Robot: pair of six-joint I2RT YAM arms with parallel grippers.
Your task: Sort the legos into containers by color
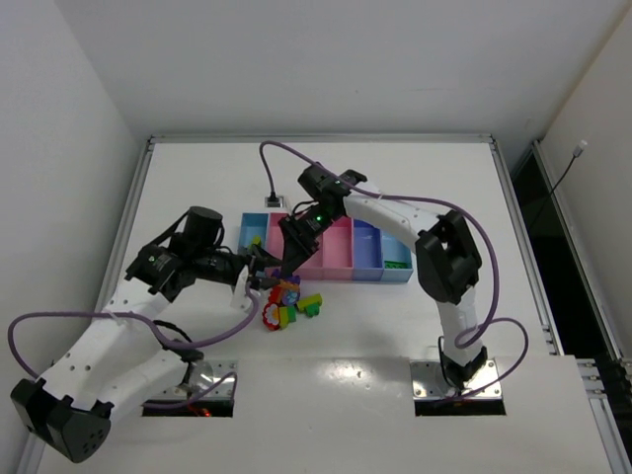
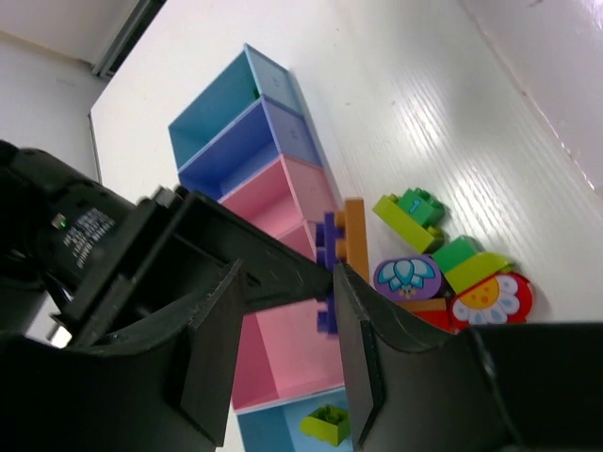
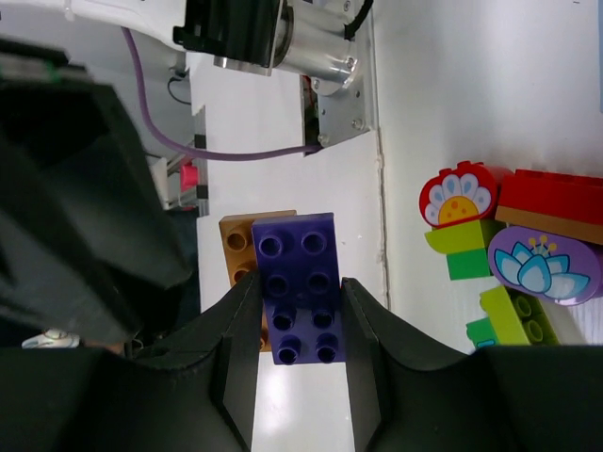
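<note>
In the right wrist view my right gripper (image 3: 301, 294) is shut on a dark purple brick (image 3: 300, 254), held above the table with an orange brick (image 3: 237, 247) stuck to its back. From above, the right gripper (image 1: 288, 263) hangs at the near edge of the containers (image 1: 367, 276). My left gripper (image 1: 257, 271) is close on its left, jaws apart. In the left wrist view the left gripper (image 2: 287, 282) holds nothing; the purple brick (image 2: 328, 247) and orange brick (image 2: 356, 235) sit just past its right fingertip. The other legos (image 1: 287, 302) lie in a pile in front of the bins.
The pile holds a red flower brick (image 3: 459, 200), a red brick (image 3: 556, 196), a round purple lotus piece (image 3: 544, 268) and lime and green bricks (image 2: 415, 212). A lime brick (image 2: 325, 424) lies in the left light blue bin. A green one (image 1: 396, 264) lies in the rightmost bin.
</note>
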